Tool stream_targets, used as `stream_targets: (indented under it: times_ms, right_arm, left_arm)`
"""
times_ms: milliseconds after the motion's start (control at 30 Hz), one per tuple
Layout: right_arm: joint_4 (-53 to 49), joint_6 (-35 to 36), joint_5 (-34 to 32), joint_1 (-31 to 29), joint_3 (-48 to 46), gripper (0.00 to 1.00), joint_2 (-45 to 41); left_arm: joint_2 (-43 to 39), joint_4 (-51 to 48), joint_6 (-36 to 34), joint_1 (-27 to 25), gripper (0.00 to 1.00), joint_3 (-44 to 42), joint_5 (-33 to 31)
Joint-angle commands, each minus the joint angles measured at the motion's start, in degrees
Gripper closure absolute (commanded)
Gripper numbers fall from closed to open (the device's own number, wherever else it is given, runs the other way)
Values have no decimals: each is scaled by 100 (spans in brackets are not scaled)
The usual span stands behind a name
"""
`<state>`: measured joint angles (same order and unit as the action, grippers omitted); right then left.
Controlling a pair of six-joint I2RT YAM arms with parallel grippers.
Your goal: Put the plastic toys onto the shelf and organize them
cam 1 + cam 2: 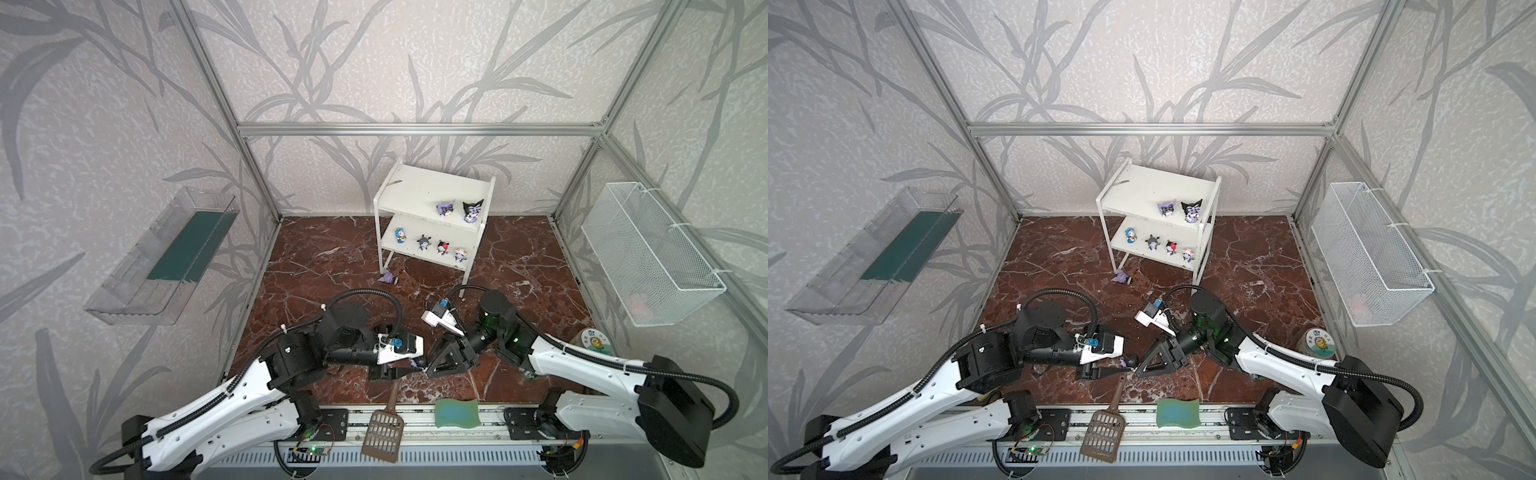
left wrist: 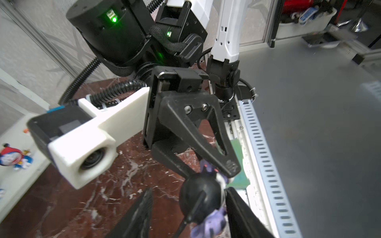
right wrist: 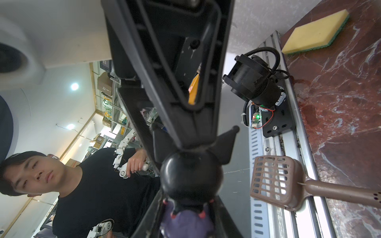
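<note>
A purple-and-black toy (image 1: pixel 415 363) (image 1: pixel 1126 362) hangs high over the front of the floor. My right gripper (image 1: pixel 426 366) (image 3: pixel 188 206) is shut on its purple body. My left gripper (image 1: pixel 409 365) (image 2: pixel 189 191) straddles its black head (image 2: pixel 198 197): one finger touches it, while the other finger (image 2: pixel 142 214) stands apart. The white shelf (image 1: pixel 432 189) (image 1: pixel 1154 187) stands at the back. Two purple-black toys (image 1: pixel 445 209) (image 1: pixel 472 211) stand on the top board, and several small blue-white ones (image 1: pixel 424 242) line the lower board. Another purple toy (image 1: pixel 388 277) (image 1: pixel 1121 277) lies on the floor by the shelf's front left leg.
A brown slotted scoop (image 1: pixel 384 432) and a green wavy sponge (image 1: pixel 457 412) lie on the front rail. A clear tray (image 1: pixel 166 257) hangs on the left wall and a wire basket (image 1: pixel 652 253) on the right wall. A round tin (image 1: pixel 594 338) sits behind the right arm.
</note>
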<state>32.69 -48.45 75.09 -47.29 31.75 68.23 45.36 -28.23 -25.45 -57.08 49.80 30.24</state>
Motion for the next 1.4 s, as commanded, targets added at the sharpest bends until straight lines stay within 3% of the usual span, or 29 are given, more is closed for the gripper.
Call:
stream_targets:
  times_ms: [0,267,467,633,1000,1033,1133,1233,1367]
  right_arm:
    - [92,23,93,-35,177,76,-2]
    - [150,-59,120,-61,183,76,-77]
    - [196,-108,114,-79,196,76,-149]
    - [179,-132,122,-81,227,76,-209]
    - [0,55,-9,-79,191,73,-331]
    - [-90,124,-27,-79,183,71,-351]
    - [-829,702,-273,-70,207,50,-566]
    - [-2509,2007,-893,-79,334,28,-1042]
    - [-3924,2857,-2792,-144,186,15,-1880]
  left_arm:
    - [31,-166,-203,-74,45,218,113]
    - [77,-153,-267,-145,39,154,-114]
    - [237,-237,-301,-172,52,239,-1]
    - [279,-292,-328,-211,54,240,24]
    - [429,-655,-469,-311,77,477,-193]
    - [423,-674,-469,-314,78,487,-214]
    - [437,-857,-521,-321,78,565,-566]
    - [471,-1325,-659,-319,79,829,-1502]
    - [690,-1961,-1181,-321,77,1513,-2944]
